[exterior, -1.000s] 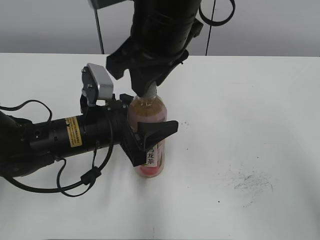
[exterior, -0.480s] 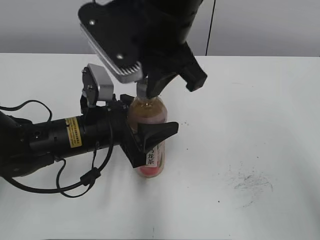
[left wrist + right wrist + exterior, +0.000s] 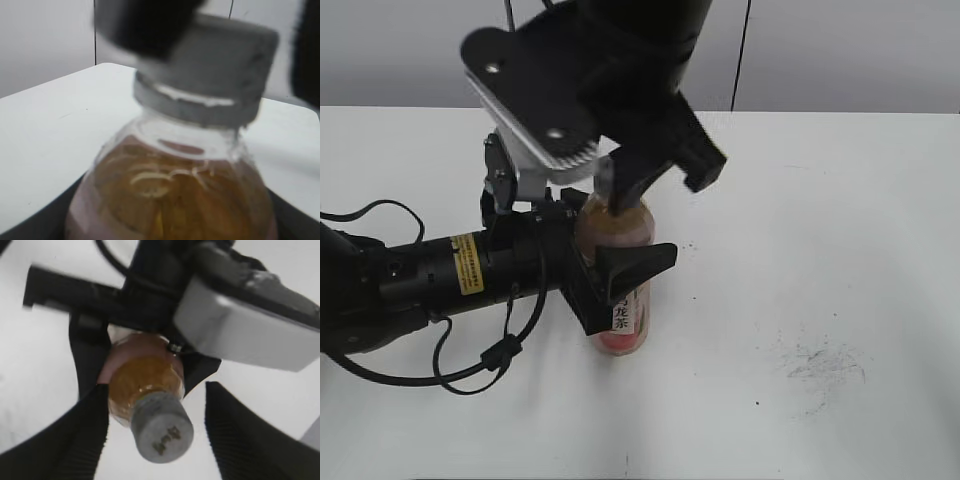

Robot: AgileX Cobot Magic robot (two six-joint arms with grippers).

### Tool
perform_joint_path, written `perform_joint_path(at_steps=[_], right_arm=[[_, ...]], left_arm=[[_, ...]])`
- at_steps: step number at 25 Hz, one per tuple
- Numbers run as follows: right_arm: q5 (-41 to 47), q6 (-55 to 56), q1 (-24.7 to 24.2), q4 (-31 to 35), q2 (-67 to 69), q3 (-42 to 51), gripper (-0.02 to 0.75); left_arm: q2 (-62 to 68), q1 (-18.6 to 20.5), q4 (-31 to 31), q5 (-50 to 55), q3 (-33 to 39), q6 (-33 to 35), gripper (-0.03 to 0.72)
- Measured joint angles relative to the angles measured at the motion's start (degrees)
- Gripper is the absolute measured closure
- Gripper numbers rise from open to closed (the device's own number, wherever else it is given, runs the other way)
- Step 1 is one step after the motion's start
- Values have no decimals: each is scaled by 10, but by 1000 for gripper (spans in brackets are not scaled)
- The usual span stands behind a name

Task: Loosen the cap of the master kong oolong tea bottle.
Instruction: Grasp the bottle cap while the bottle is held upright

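Cap point(image 3: 161, 429) is sitting on the neck of the master kong oolong tea bottle point(image 3: 617, 275), grey and ribbed, with a small dark mark on its top, and it is lying between the two ribbed fingers point(image 3: 240, 440) of my right tool point(image 3: 157, 425). In the right wrist view those fingers are standing a little clear of the cap on either side, so I am reading this tool as spread open and not pinching anything just now; I am judging that it is hanging over the cap like this so it can close and twist. The bottle is standing upright on the white desk point(image 3: 840, 240), pale amber tea showing through the clear shoulder and the pink label lower down. My left tool point(image 3: 610, 275) is reaching in sideways, low over the desk, and clamping the bottle's body around the middle, its dark fingers pressing the label from both sides. I am holding it there, I think, to stop the bottle turning with the cap. The left wrist view is looking up at the cap from just below, blurred.
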Motion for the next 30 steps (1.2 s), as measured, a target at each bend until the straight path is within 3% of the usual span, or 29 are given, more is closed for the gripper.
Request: perform_joint_path(at_steps=[2,4,10,14,20,24,27,30], right_arm=[[0,146,4,5,0,0,218],[0,288,5,5,0,0,171],[0,712,5,-26,0,0,187],[0,904,5,-49,0,0,204],[0,967,5,-53,0,0,295],[0,964,5,-49,0,0,463],[0,925,5,-45,0,0,472],[0,798,5,-41,0,0,472]], left_arm=[[0,0,-1,0,0,-1,242],[0,0,-1,1,0,-1,242],[0,0,-2,1,0,-2,242],[0,0,6,0,0,-2,242],[0,0,7,0,0,-1,242],[0,0,7,0,-1,-1,242],[0,0,7,1,-1,-1,242],[0,0,7,1,-1,-1,242]])
